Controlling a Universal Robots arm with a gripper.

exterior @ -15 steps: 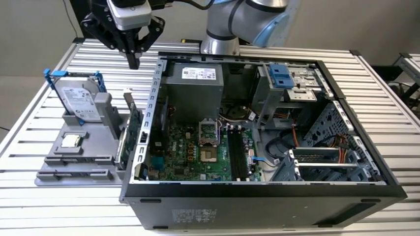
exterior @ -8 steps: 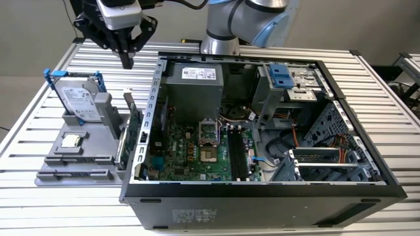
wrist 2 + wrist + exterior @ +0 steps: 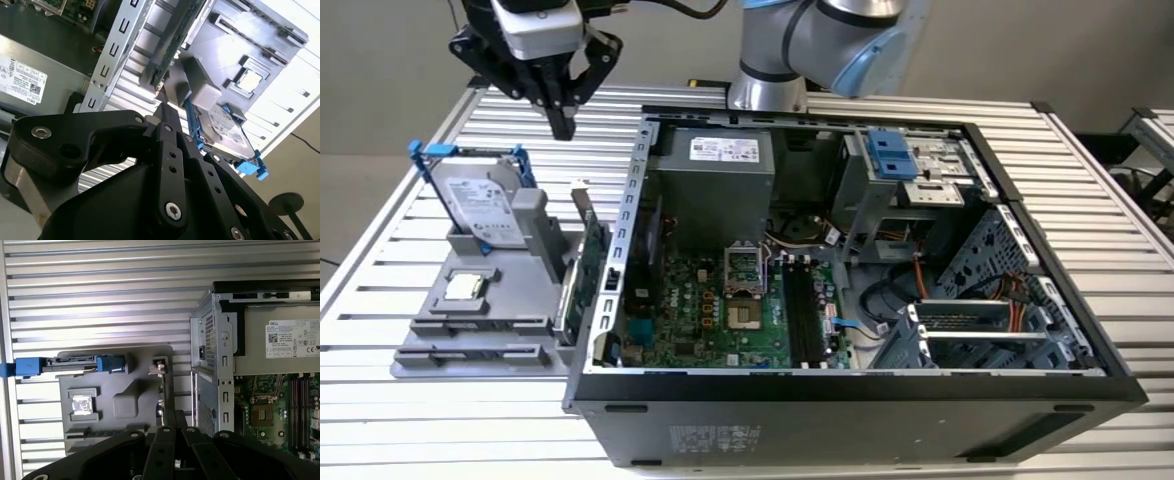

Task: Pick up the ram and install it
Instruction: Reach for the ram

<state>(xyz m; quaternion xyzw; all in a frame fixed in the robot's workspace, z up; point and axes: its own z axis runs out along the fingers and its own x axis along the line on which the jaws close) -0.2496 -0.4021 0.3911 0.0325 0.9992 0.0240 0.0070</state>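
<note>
My gripper (image 3: pixel 563 128) hangs high over the slatted table, beyond the grey parts tray (image 3: pixel 420 360) and beside the open computer case's (image 3: pixel 854 390) corner. Its black fingers are shut together with nothing between them, as both wrist views show (image 3: pixel 163 109) (image 3: pixel 173 416). The ram seems to be the long thin stick standing on edge in a slot holder (image 3: pixel 478 326) at the tray's front; I cannot make it out clearly. The motherboard's black ram slots (image 3: pixel 803 312) (image 3: pixel 300 400) lie inside the case and look bare.
On the tray stand a hard drive with blue clips (image 3: pixel 478 205), a square CPU chip (image 3: pixel 463 287) (image 3: pixel 81 404), and a green card with a metal bracket (image 3: pixel 590 262) against the case wall. The power supply (image 3: pixel 714 185) fills the case's far corner.
</note>
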